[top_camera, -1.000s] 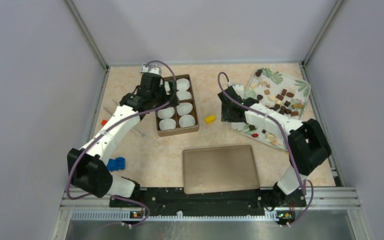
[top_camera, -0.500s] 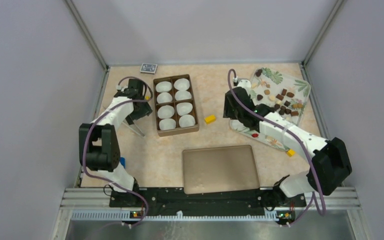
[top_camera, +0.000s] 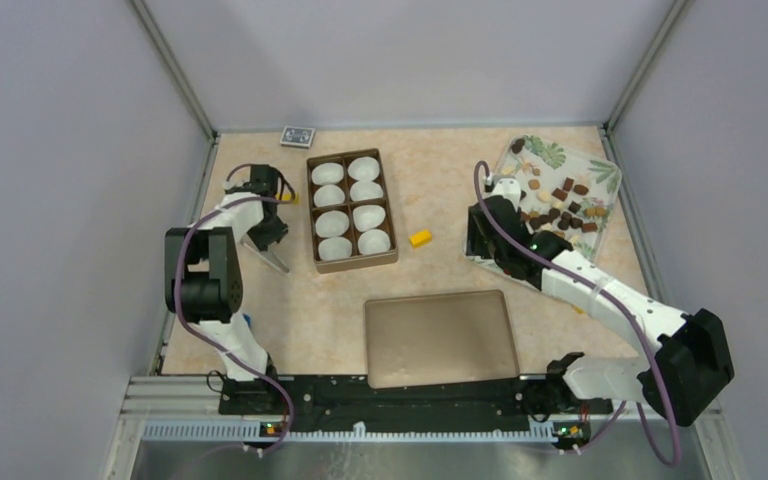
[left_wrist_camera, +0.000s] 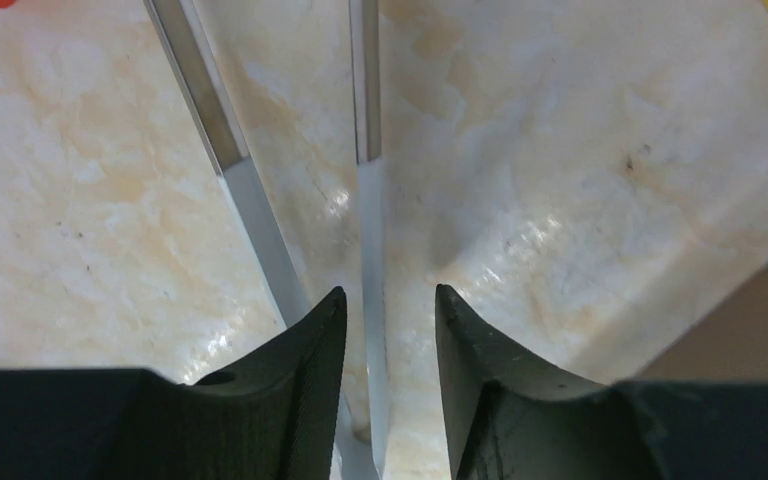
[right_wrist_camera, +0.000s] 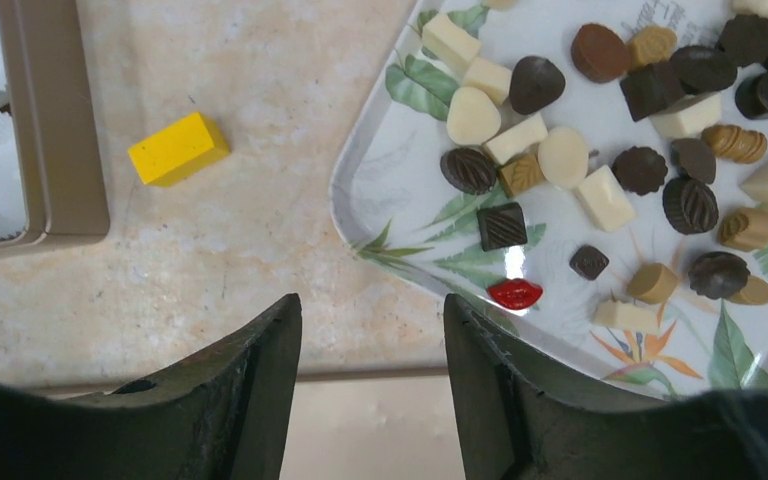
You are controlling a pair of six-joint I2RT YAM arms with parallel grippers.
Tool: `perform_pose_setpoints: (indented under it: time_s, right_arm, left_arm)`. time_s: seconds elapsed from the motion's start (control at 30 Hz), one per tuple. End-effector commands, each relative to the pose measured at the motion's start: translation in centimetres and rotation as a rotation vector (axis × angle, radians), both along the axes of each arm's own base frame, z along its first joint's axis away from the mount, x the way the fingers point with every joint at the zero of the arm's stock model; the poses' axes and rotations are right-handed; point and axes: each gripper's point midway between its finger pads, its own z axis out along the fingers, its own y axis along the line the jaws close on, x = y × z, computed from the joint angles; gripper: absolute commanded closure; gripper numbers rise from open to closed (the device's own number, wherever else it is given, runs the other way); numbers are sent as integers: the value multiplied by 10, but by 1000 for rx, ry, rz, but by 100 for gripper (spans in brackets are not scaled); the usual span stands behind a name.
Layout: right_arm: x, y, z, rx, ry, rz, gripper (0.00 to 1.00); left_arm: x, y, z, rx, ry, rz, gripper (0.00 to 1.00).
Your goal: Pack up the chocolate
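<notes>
The chocolate (right_wrist_camera: 600, 150) lies as many small dark, brown and cream pieces on a leaf-patterned tray (right_wrist_camera: 400, 170), at the back right in the top view (top_camera: 560, 200). My right gripper (right_wrist_camera: 372, 300) hangs open and empty over the table just off the tray's near left edge (top_camera: 482, 243). The brown box (top_camera: 351, 210) holds white paper cups, all empty. Left of the box, my left gripper (left_wrist_camera: 390, 295) is down over metal tongs (left_wrist_camera: 365, 200). One tong arm runs between the open jaws with gaps on both sides. The other arm passes behind the left finger (left_wrist_camera: 300, 370).
The flat brown lid (top_camera: 440, 338) lies near the front middle, its edge showing below my right gripper (right_wrist_camera: 370, 430). A yellow block (right_wrist_camera: 178, 148) sits between box and tray (top_camera: 420, 238). A small patterned pack (top_camera: 297, 135) lies at the back wall.
My left arm has swung from over the box down to the tongs beside it, and its jaws have narrowed. My right gripper has shifted slightly right along the tray's edge.
</notes>
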Motion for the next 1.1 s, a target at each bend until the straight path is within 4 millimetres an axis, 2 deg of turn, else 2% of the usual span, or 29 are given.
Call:
perform_pose_setpoints:
  time_s: [0.0,0.1,0.17,0.3,0.37,0.5,0.6,0.7,0.8,0.87,0.93,1.07]
  right_arm:
    - [-3,-1,-2,9,-4,-13,46]
    - [-3,1,-8,15,14,-18,46]
    - [-3,2,-8,19,18,-23,46]
    - [-1,1,-4,23,9,-31,46]
    - [-1,1,-1,21,7,-32,46]
    - [-3,-2,10,8,-4,-19,46]
    - [-6,-9,16,-4,-24,-25,46]
    - [-10,-14,22,7,-43,-36,46]
    - [-12,-18,34,31,-75,-48,46]
    - [-14,-23,42,45,-107,-71,46]
    - [-16,-30,50,61,-139,-99,46]
    - [-24,-42,61,89,-180,-140,46]
  left_arm:
    - [9,8,-14,-4,5,9,62]
    - [7,9,-21,-10,24,13,65]
    - [4,11,-26,-16,35,25,71]
    - [-1,13,-20,-16,34,35,89]
    - [-3,12,-7,-15,37,13,100]
    - [-22,23,19,51,56,19,100]
    - [-29,27,55,90,-4,-9,100]
    - [-23,17,104,112,-125,-106,100]
    - [-8,-26,159,157,-276,-271,100]
    - [3,-71,189,162,-346,-392,100]
    - [17,-116,205,105,-379,-507,100]
    - [42,-218,212,24,-387,-791,100]
